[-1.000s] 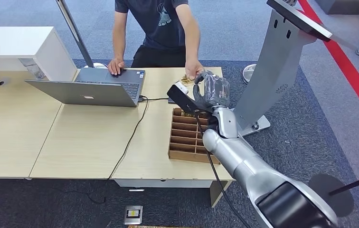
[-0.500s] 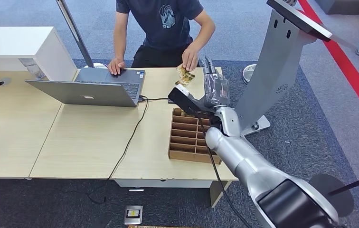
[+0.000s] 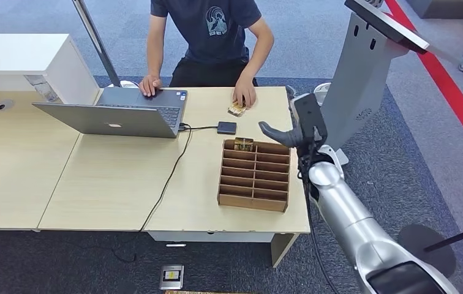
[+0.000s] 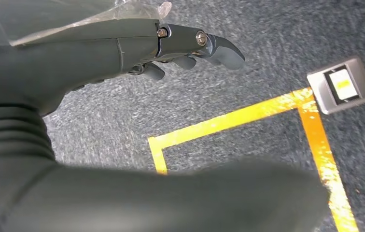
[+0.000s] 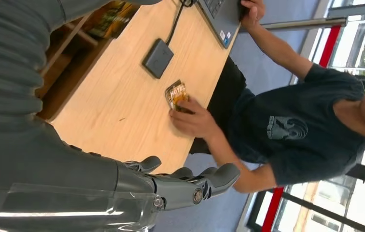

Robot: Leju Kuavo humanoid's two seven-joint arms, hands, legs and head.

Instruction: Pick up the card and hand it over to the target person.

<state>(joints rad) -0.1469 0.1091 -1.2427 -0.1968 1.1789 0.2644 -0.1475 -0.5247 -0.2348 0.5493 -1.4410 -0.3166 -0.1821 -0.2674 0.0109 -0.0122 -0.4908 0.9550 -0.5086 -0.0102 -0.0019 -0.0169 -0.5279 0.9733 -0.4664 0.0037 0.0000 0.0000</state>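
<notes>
The card [image 3: 237, 109], gold and brown, lies flat on the table [image 3: 112, 184] near its far edge. The person's hand [image 3: 244, 95] rests on it. In the right wrist view the same card [image 5: 176, 94] sits under the person's fingertips [image 5: 186, 108]. My right hand [image 3: 293, 128] hovers beyond the table's right edge, fingers stretched out and empty; its fingers [image 5: 185, 186] show bare in the right wrist view. My left hand [image 4: 137, 48] hangs over the carpet with nothing in it, fingers loosely extended.
A wooden divider box [image 3: 255, 174] stands on the table's right part, with another card [image 3: 244, 144] in its back slot. A small black device [image 3: 226, 127] and its cable lie beside an open laptop [image 3: 119, 113]. A grey stand [image 3: 357, 73] rises right of the table.
The person took the card from my right hand and laid it on the table. My right hand swung back to the right, off the table.
</notes>
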